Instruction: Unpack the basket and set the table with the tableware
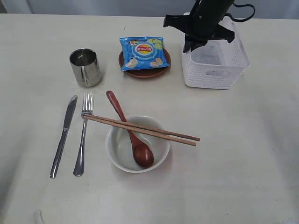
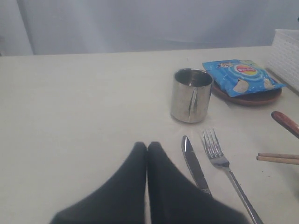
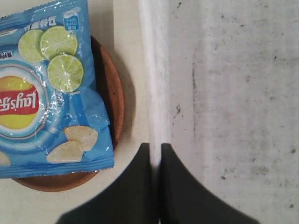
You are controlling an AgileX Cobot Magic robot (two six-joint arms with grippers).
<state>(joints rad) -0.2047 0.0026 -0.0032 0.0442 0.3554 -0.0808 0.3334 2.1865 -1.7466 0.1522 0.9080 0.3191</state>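
Note:
The white basket (image 1: 215, 70) stands at the back right of the table (image 1: 243, 163), with nothing inside. My right gripper (image 3: 155, 147) sits over its left wall, shut on the basket rim (image 3: 156, 93), whose white edge runs between the two fingers. A white bowl (image 1: 117, 149) holds the wooden spoon (image 1: 131, 133), and two chopsticks (image 1: 140, 129) lie across its rim. To its left lie the fork (image 1: 82, 135) and knife (image 1: 63, 135). The steel cup (image 1: 85, 67) stands behind them. My left gripper (image 2: 147, 145) is shut and empty, well above the table near the knife (image 2: 194, 165).
A blue chip bag (image 1: 142, 52) lies on the small brown plate (image 1: 145, 73) between the cup and the basket. The right arm (image 1: 205, 18) reaches in from the back over the basket. The left gripper does not show in the exterior view.

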